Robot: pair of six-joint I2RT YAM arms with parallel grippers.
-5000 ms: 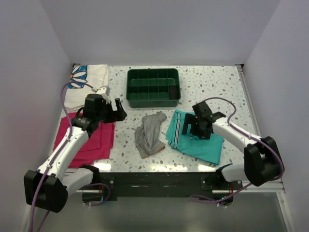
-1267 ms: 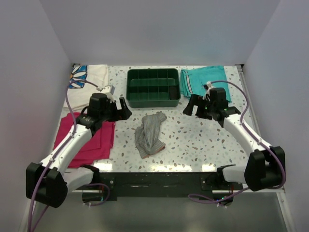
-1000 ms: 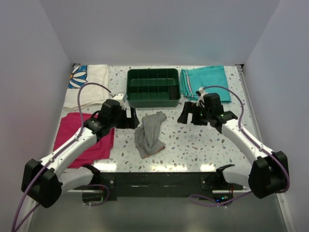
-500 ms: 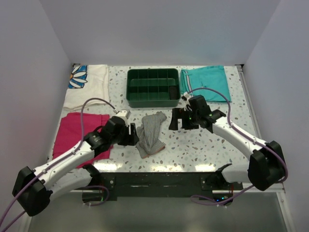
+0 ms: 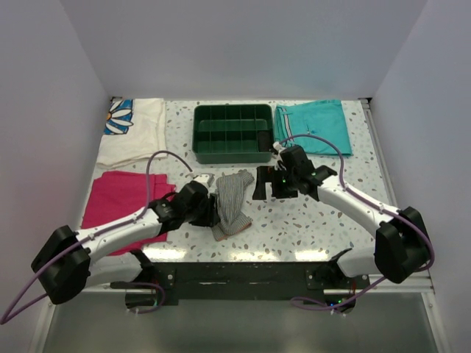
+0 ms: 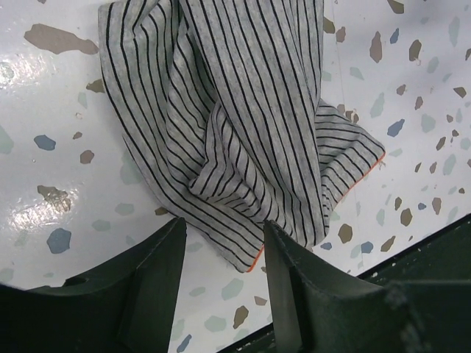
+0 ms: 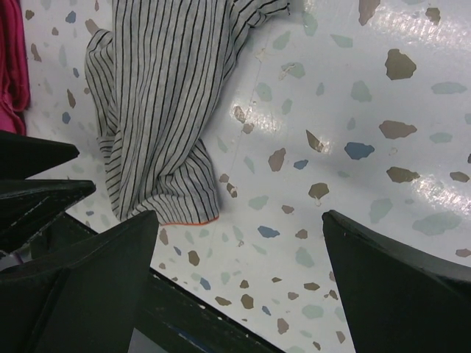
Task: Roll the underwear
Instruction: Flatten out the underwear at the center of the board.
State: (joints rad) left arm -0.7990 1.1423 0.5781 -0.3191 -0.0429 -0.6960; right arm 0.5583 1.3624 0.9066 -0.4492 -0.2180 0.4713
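Our left fingers (image 6: 147,287) have come down and half-closed around the near corner of the underwear (image 6: 243,125), which lies crumpled mid-counter (image 5: 294,220). We judge a pinch imminent. Our right fingers (image 7: 390,272), spread wide, have arrived beside its right edge.

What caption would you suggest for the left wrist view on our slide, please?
Left gripper poised over the crumpled striped underwear on the speckled table, jaws open astride its near fold.
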